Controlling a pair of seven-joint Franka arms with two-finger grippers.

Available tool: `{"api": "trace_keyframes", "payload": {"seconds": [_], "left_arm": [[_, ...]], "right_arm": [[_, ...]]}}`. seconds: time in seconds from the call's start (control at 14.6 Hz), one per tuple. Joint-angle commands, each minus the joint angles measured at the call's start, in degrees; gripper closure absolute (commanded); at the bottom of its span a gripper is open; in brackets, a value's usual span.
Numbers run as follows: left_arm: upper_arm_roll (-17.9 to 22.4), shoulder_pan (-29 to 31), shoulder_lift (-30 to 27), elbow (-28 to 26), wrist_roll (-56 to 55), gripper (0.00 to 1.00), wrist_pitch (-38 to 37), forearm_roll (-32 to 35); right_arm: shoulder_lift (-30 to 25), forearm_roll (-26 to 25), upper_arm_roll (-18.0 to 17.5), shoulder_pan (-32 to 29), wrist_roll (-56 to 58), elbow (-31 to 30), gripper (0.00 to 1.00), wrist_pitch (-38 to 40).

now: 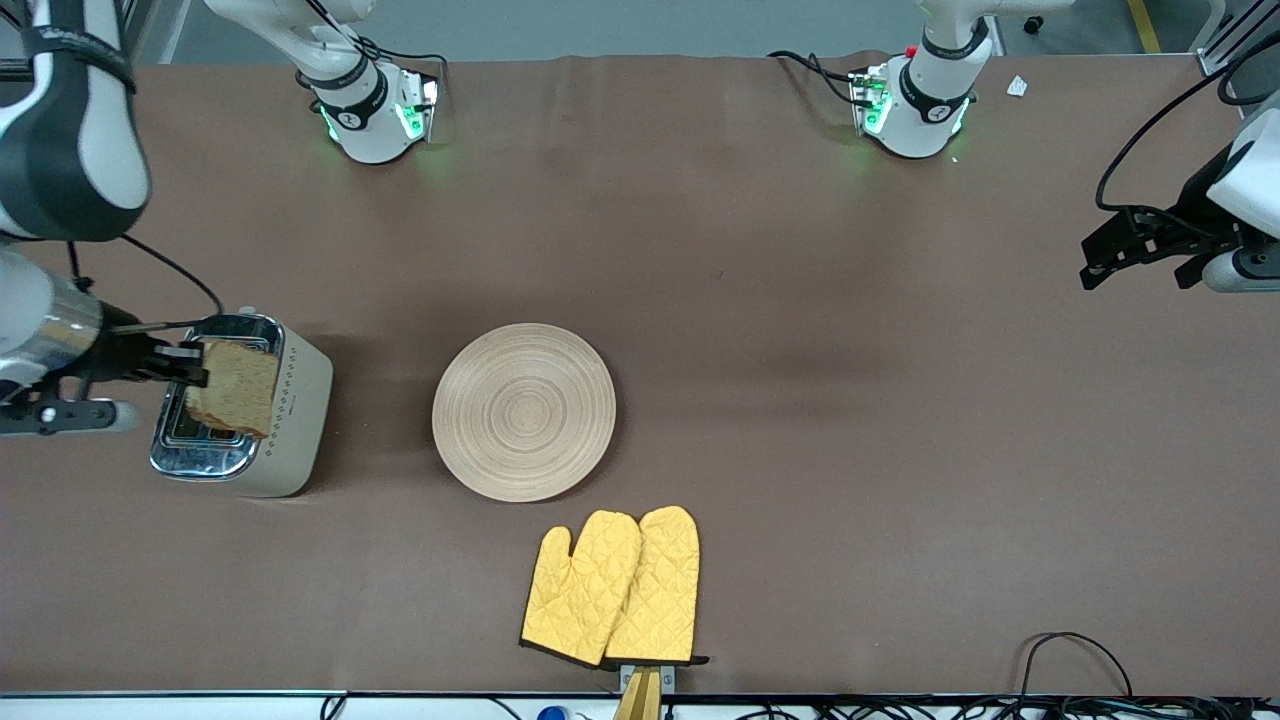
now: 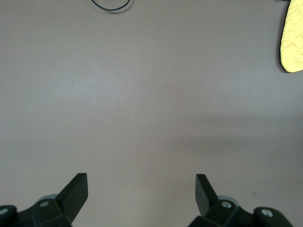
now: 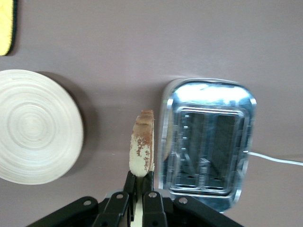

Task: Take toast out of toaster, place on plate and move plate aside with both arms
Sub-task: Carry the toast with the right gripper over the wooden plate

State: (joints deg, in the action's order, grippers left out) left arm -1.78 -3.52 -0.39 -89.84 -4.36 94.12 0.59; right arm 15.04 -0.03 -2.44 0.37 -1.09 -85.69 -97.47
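My right gripper [image 1: 195, 365] is shut on the toast [image 1: 234, 388], a brown slice held on edge in the air over the toaster [image 1: 245, 405]. In the right wrist view the toast [image 3: 142, 146] stands between the fingers [image 3: 141, 182], beside the toaster's open slots [image 3: 208, 142]. The round wooden plate [image 1: 524, 411] lies flat mid-table, beside the toaster toward the left arm's end; it also shows in the right wrist view [image 3: 33, 126]. My left gripper [image 1: 1140, 250] waits open and empty above bare table at the left arm's end; in the left wrist view its fingers [image 2: 78, 187] stand wide apart.
Two yellow quilted oven mitts [image 1: 615, 588] lie nearer the front camera than the plate; one mitt's edge shows in the left wrist view [image 2: 292, 38]. Cables [image 1: 1070, 660] lie along the front edge of the table.
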Motion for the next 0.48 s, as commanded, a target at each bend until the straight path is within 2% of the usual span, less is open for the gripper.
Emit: {"api": "trace_keyframes", "payload": {"seconds": [0.0, 0.27, 0.41], "left_arm": [[-0.2, 0.0, 0.0, 0.5, 0.3, 0.00, -0.3, 0.5], [-0.2, -0.3, 0.0, 0.5, -0.3, 0.00, -0.3, 0.5], [-0.2, -0.3, 0.0, 0.5, -0.3, 0.00, -0.3, 0.6]], "right_arm": [[0.4, -0.5, 0.2, 3.2, -6.2, -0.4, 1.00, -2.0], [2.4, -1.3, 0.2, 9.6, -14.8, -1.4, 1.00, -5.4], [3.6, -5.3, 0.2, 13.1, -18.8, -1.8, 1.00, -5.3]]}}
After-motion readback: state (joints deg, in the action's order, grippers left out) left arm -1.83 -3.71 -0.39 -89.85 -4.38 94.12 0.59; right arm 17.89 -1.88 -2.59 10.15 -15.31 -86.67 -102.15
